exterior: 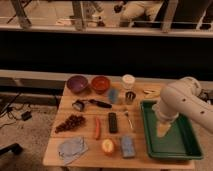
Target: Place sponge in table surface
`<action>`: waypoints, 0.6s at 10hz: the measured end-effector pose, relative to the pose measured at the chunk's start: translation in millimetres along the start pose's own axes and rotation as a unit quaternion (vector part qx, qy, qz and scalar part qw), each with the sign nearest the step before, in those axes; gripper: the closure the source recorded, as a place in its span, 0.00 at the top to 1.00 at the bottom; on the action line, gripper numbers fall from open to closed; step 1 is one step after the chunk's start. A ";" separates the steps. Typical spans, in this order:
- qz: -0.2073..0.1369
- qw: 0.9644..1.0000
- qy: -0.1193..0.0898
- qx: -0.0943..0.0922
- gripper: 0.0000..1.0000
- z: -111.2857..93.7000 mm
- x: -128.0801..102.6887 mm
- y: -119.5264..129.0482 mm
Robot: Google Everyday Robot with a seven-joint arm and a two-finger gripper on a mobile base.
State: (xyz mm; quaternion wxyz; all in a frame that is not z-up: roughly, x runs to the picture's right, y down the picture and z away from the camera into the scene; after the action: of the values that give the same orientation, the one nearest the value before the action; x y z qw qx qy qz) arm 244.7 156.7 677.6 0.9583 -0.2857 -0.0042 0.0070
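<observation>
Since flat on table point(86, 136) near front edge, just beside green tray point(182, 145), blue sponge point(128, 146) judged not yet picked up. Gripper point(162, 131) low over tray, well apart from sponge; open or closed, cannot tell. Left: reach sponge and grasp it, then place it.

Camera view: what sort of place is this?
Probably a robot test area, not a home: wooden table set with laid-out objects, metal railing behind, gripper hanging over the green tray.

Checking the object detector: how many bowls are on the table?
2: purple bowl at the back-left, red bowl right beside it. None seem hidden. Tool hangs over the green tray.
</observation>
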 end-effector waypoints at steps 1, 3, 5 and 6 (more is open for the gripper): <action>-0.004 1.000 -0.007 -0.003 0.80 1.5 -8.2 4.5; -0.014 1.000 -0.023 -0.012 0.80 4.3 -27.8 16.1; -0.022 0.999 -0.035 -0.020 0.80 8.7 -39.9 29.7; -0.025 0.999 -0.039 -0.025 0.80 12.3 -44.7 37.5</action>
State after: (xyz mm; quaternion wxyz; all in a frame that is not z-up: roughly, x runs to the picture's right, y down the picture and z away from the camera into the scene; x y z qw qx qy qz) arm 199.5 194.2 667.2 0.9499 -0.3088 -0.0490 -0.0062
